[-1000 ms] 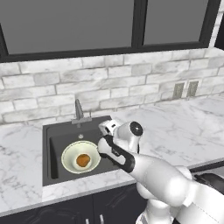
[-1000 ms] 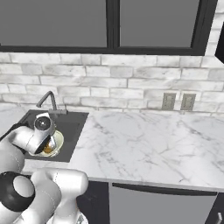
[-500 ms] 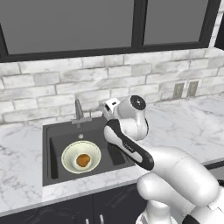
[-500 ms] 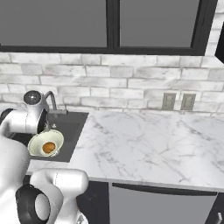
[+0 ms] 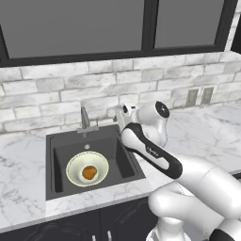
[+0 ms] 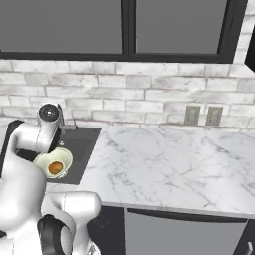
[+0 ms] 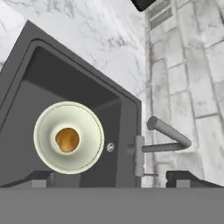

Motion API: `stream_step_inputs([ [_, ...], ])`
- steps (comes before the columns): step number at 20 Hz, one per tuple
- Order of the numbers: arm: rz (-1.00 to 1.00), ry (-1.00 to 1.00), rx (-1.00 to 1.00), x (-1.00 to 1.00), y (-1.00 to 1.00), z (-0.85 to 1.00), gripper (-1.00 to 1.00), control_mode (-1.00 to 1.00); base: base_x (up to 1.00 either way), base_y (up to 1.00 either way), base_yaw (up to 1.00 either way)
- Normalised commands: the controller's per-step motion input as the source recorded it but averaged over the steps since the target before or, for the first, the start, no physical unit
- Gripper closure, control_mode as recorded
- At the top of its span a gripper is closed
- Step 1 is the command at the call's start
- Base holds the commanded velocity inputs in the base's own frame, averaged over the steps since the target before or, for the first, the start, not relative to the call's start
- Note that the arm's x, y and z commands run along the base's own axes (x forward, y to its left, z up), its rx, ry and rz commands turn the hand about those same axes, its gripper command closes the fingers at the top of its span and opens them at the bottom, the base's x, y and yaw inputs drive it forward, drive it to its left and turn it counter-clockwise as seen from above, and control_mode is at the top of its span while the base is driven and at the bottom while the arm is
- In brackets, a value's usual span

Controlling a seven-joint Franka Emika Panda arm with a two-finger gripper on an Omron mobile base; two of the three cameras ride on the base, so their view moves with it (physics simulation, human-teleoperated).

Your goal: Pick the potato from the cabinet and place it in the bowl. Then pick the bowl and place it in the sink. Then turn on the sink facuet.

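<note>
One potato sits in the bowl (inside the sink).

We see the gripper as two dark finger tips and a broad grey band cut by the bottom edge of the hand view. Right base view: the arm hides most of the sink and clips the bowl. Faucet lever detail too small.

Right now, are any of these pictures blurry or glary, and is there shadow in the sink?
Left base view: even flat light, no glare, soft edges; the sink walls read darker than its floor. Right base view: equally flat, with the bowl partly hidden by the arm. Hand view: sharpest, potato and faucet clear, no marked shadow.
</note>
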Motion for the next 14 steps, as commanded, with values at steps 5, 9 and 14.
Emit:
stream_step_inputs([
  [5,-0.38,0.00,0.59,0.27,0.00,-0.14,-1.00,-1.00,0.00,0.00,0.00],
  [9,-0.40,0.00,0.65,0.38,0.00,-0.25,-1.00,-1.00,0.00,0.00,0.00],
  [14,-0.15,0.11,0.80,0.48,-0.09,-0.06,-1.00,-1.00,0.00,0.00,0.00],
])
